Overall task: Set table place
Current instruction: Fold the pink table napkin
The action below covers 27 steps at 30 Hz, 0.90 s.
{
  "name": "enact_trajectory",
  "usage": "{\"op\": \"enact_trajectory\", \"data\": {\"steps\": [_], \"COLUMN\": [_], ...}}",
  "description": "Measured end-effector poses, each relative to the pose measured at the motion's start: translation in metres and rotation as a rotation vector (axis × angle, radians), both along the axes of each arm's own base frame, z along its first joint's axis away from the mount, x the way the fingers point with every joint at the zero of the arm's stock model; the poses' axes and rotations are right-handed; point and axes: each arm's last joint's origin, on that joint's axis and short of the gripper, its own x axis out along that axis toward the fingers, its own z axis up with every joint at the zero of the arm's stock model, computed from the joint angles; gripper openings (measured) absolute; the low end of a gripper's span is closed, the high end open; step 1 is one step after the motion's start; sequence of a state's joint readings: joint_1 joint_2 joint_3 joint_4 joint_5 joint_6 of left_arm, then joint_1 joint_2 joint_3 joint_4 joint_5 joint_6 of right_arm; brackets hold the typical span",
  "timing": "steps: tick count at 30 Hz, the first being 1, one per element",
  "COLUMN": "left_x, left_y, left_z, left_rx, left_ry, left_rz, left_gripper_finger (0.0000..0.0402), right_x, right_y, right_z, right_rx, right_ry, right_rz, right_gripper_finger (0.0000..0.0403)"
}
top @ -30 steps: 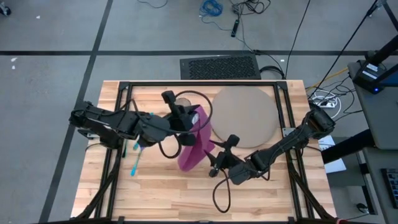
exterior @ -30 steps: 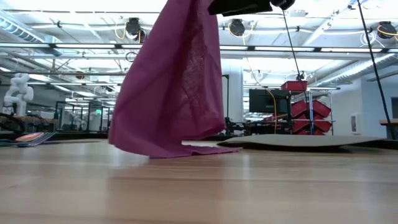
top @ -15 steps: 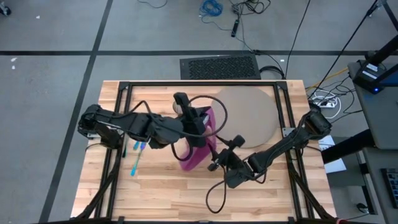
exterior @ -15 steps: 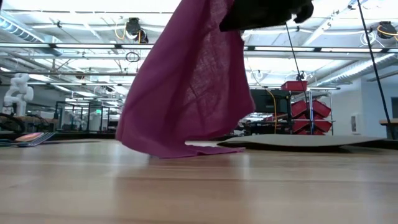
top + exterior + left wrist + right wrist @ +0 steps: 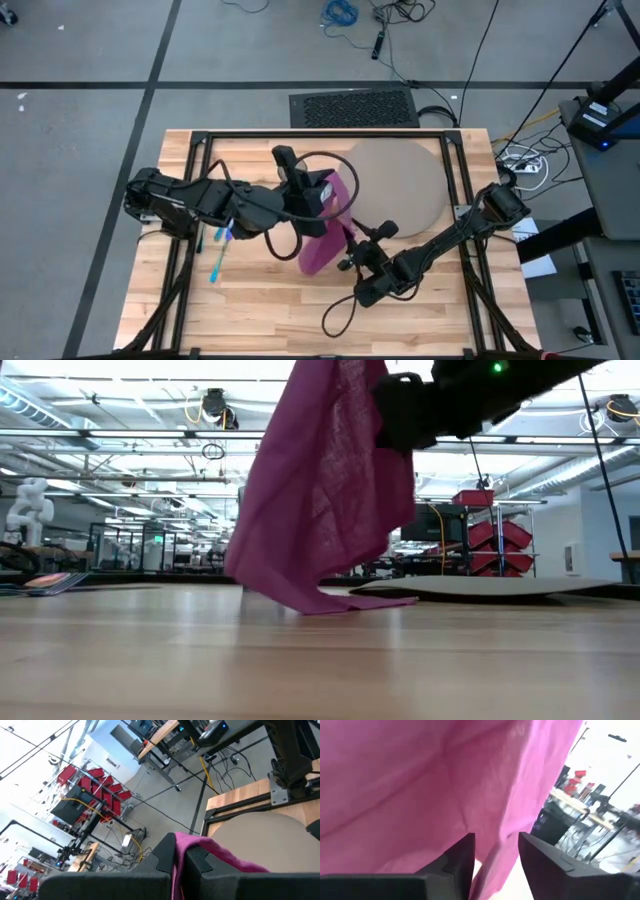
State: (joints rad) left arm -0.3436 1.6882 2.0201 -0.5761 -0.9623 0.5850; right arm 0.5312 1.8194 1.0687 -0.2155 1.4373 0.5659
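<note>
The purple napkin (image 5: 322, 238) hangs from my left gripper (image 5: 326, 193) over the middle of the table (image 5: 260, 310), just left of the round grey-tan mat (image 5: 400, 180). My left gripper (image 5: 180, 866) is shut on it. My right gripper (image 5: 350, 248) is open and stands right at the near right side of the hanging cloth, which fills the right wrist view (image 5: 420, 780) beyond the gripper (image 5: 496, 856). Blue cutlery (image 5: 218, 260) lies at the left. The plate is out of view; the glass shows partly beside my left gripper. My left gripper pinches the napkin's top part (image 5: 183, 841) between its two fingers; whether an edge or a fold, I cannot tell. The cloth hangs slack below the gripper, and its lower end (image 5: 350, 602) lies on the table. My right gripper is open at the cloth; whether it touches, I cannot tell.
The mat also shows at the right of the low view (image 5: 500, 588), flat on the table. The table's black frame bars (image 5: 190, 200) run along its left and right sides. Bare wood lies along the near edge.
My left gripper has carried the napkin toward the table's right edge, nearer the mat; the cloth's lower end has dragged along the table with it. My right gripper has moved toward the far edge, in on the hanging cloth.
</note>
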Motion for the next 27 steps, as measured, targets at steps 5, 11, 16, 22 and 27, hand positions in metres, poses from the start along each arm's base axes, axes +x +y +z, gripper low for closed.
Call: {"op": "enact_trajectory", "data": {"steps": [5, 11, 16, 22, 27], "left_x": [-0.004, -0.004, -0.004, -0.005, -0.005], "left_y": [-0.003, -0.004, -0.004, -0.004, -0.004], "left_z": [0.005, 0.004, 0.004, 0.003, 0.003], "left_rx": [-0.003, 0.001, 0.002, 0.006, 0.006], "left_ry": [-0.012, -0.003, -0.002, 0.009, 0.012], "left_rz": [-0.006, -0.008, -0.007, -0.006, -0.006], "left_gripper_finger": [0.0000, 0.0000, 0.0000, 0.0000, 0.0000], "right_x": [-0.010, -0.015, -0.015, -0.021, -0.023], "right_y": [-0.005, -0.003, -0.003, -0.006, -0.007], "right_z": [-0.008, -0.010, -0.011, -0.019, -0.022], "right_rx": [0.075, 0.103, 0.120, 0.152, 0.155], "right_ry": [-0.007, -0.016, -0.009, -0.021, -0.018], "right_rz": [-0.007, -0.001, 0.002, -0.006, -0.007], "right_gripper_finger": [0.0136, 0.0135, 0.0134, 0.0134, 0.0112]}}
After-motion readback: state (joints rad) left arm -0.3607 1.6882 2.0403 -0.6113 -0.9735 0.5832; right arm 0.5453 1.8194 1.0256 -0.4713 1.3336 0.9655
